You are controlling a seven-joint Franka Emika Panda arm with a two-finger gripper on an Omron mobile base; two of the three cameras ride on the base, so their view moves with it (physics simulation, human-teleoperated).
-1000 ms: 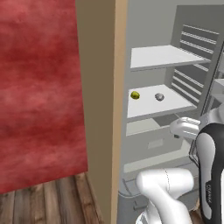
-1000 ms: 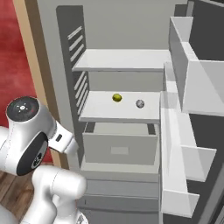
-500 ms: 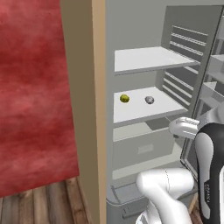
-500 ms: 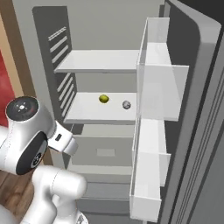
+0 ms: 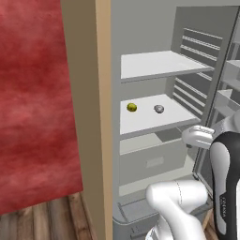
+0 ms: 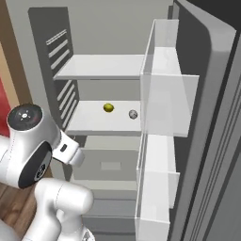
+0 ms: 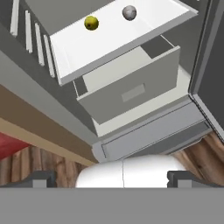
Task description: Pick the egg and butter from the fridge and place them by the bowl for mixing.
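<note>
Wall: a red wall fills the left of the left base view, above a wooden floor.
Surround: a tan wooden panel stands upright between the red wall and the fridge.
Fridge: the fridge is grey inside, door swung wide, with two white shelves and a grey drawer below them, pulled slightly out.
Middle shelf: the middle shelf carries two small balls, near each other but apart.
Egg: the egg is a tiny, dull golden-yellow ball, the left one of the pair, toward the back of the shelf.
Grey ball: a grey ball of like size lies just right of the egg.
Door: the fridge door holds clear racks, upper and lower.
Gripper: the gripper hangs low before the drawer, well apart from the egg, jaws spread wide with nothing between them.
</note>
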